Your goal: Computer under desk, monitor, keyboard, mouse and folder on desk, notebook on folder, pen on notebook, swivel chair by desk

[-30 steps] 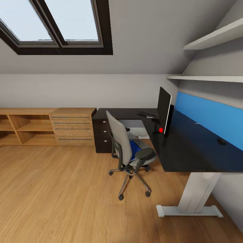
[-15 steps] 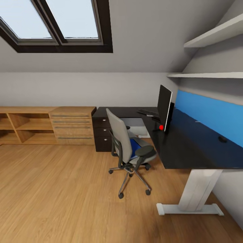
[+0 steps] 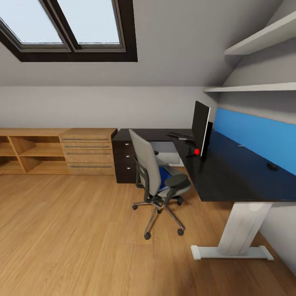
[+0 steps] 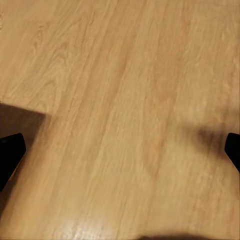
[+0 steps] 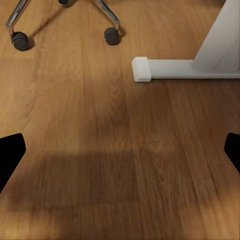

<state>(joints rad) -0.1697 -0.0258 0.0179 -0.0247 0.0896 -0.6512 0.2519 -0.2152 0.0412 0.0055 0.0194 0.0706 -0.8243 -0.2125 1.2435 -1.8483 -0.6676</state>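
Note:
The grey swivel chair (image 3: 154, 176) stands on the wood floor beside the black L-shaped desk (image 3: 222, 176). A blue folder (image 3: 165, 176) lies on its seat. The monitor (image 3: 200, 127) stands upright on the desk, seen edge-on, with the keyboard (image 3: 180, 135) behind it. A small red object (image 3: 197, 151) sits at the monitor's foot. A small dark shape, apparently the mouse (image 3: 271, 166), lies near the blue wall panel. A pale box (image 3: 164, 151) sits under the desk. My left gripper (image 4: 120, 155) and right gripper (image 5: 120, 155) are open over bare floor.
The desk's white leg and foot (image 3: 232, 250) are also in the right wrist view (image 5: 185, 69), close to two chair casters (image 5: 111, 36). A dark drawer unit (image 3: 125, 160) and wooden cabinets (image 3: 57, 152) line the far wall. Shelves (image 3: 263, 41) hang over the desk.
The whole head view has shifted slightly, so the camera has moved. The chair, desk and things on it stay where they were.

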